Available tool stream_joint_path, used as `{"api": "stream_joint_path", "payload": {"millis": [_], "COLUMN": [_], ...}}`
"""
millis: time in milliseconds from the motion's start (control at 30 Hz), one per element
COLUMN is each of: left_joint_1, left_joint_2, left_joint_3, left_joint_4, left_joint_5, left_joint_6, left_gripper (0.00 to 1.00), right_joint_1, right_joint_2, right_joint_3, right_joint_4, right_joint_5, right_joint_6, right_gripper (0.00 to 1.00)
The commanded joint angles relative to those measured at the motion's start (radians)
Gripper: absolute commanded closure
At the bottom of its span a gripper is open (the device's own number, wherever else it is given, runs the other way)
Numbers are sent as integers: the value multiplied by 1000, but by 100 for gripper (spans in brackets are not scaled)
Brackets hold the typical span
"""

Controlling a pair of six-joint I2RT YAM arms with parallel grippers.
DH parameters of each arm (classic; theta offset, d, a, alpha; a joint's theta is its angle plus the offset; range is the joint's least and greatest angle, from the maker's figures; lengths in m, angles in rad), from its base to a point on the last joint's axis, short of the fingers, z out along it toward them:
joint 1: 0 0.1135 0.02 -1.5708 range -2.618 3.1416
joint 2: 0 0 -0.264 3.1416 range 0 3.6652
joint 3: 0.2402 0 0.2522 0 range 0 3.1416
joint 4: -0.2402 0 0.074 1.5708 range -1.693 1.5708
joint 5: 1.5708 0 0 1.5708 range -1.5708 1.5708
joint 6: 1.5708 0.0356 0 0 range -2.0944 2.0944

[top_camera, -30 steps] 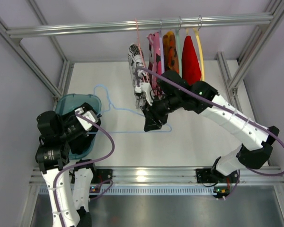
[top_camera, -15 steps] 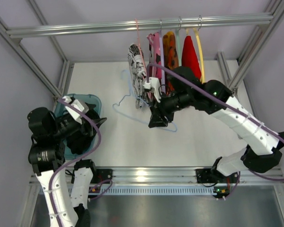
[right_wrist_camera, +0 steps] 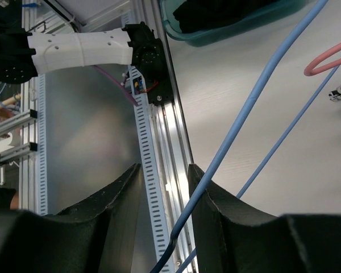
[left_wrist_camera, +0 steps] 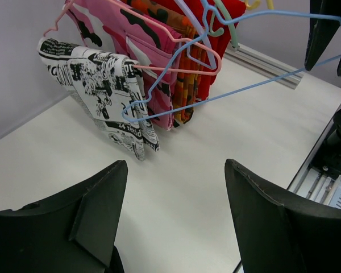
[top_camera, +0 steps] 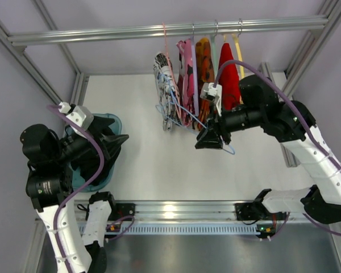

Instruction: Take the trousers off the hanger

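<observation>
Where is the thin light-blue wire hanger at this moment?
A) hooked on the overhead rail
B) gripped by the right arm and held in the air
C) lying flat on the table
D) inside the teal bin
B: the light-blue wire hanger runs between the jaws of the right gripper, with no garment on it.

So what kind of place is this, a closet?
Probably a robot lab, not a closet: a metal rail of hung clothes, a white table, two robot arms bolted at its edge.

The hanger (top_camera: 184,111) (left_wrist_camera: 244,90) (right_wrist_camera: 247,114), thin light-blue wire, is bare and tilted, held in the air right of centre by the right gripper (top_camera: 211,139) (right_wrist_camera: 162,187). The black trousers (right_wrist_camera: 227,14) lie crumpled in a teal bin (right_wrist_camera: 261,21) at near left.
</observation>
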Motion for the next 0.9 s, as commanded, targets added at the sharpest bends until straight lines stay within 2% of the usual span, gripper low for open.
{"api": "stream_joint_path", "payload": {"millis": [0, 200, 333, 400, 533, 667, 700, 867], "left_joint_1": [-1, -1, 1, 1, 1, 1, -1, -1], "left_joint_2": [-16, 16, 41, 43, 66, 79, 84, 84], "left_joint_3": [0, 64, 75, 67, 76, 79, 81, 69], "left_joint_4": [37, 37, 107, 143, 172, 170, 172, 183], "left_joint_5": [-3, -23, -30, -37, -42, -51, -54, -63], "left_joint_6": [-6, -25, -124, -185, -216, -201, -197, -206], "left_gripper": [25, 23, 22, 21, 21, 21, 21, 21], "right_joint_1": [-50, -139, -240, -282, -406, -543, -558, -675], "right_joint_2": [-61, -187, -324, -397, -517, -612, -630, -692], "right_joint_3": [68, 127, 114, 99, 91, 58, 61, 82], "right_joint_4": [70, 31, 38, 58, 90, 132, 118, 49], "right_joint_5": [-98, -152, -140, -125, -88, -171, -163, 79], "right_joint_6": [10, 1, 16, 65, 145, 231, 243, 243], "right_gripper": [100, 100, 100, 100, 100, 100, 100, 100]}}
